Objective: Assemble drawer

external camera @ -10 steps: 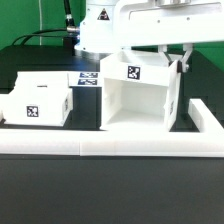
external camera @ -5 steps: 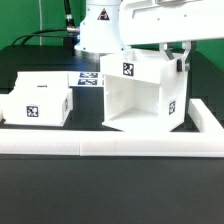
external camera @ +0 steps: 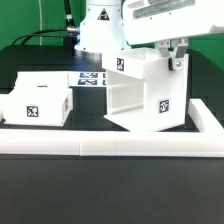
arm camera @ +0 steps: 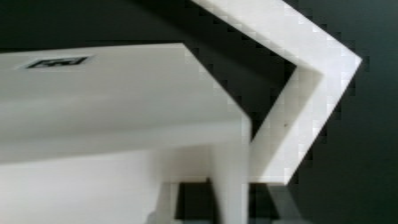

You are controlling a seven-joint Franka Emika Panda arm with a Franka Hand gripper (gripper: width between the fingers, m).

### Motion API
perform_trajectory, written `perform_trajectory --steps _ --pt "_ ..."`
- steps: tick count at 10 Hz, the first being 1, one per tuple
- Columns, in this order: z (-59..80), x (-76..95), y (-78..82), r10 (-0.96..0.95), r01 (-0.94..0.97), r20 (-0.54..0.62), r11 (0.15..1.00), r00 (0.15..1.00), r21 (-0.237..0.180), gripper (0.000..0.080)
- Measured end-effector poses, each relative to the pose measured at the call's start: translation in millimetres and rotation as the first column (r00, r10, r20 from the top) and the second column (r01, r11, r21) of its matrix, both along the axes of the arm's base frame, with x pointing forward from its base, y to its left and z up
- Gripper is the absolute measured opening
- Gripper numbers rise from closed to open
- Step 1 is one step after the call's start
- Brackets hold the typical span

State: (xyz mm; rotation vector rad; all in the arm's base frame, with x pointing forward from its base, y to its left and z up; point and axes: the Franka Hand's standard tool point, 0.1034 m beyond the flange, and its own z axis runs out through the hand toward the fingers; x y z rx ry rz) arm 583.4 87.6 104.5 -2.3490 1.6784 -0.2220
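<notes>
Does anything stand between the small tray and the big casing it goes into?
Nothing visible does. Only bare table separates the tray from the casing; the marker board lies behind that gap, the white rail in front of it. The gripper grips the casing's wall.

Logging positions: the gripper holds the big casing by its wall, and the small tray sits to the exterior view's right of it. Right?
Not quite: the small tray sits to the exterior view's left of the casing, as the exterior view shows. The gripper does hold the casing by its wall.
</notes>
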Motion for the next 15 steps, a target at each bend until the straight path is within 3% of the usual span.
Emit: perform_trajectory --steps 3,7,12,15 --pt "4.2 2.7 2.8 -0.1 0.1 0.004 0.994 0.995 0.042 0.0054" --pt "-3.1 4.8 8.3 -0.4 0.409 -0.09 0.9 0.912 0.148 0.0054" --pt "-4.4 39.7 22.3 -0.354 0.37 -0.121 0.915 0.927 0.161 0.0055" --pt "-3.4 63.5 22.5 -0.32 0.335 -0.107 0.928 0.941 0.166 0.0055"
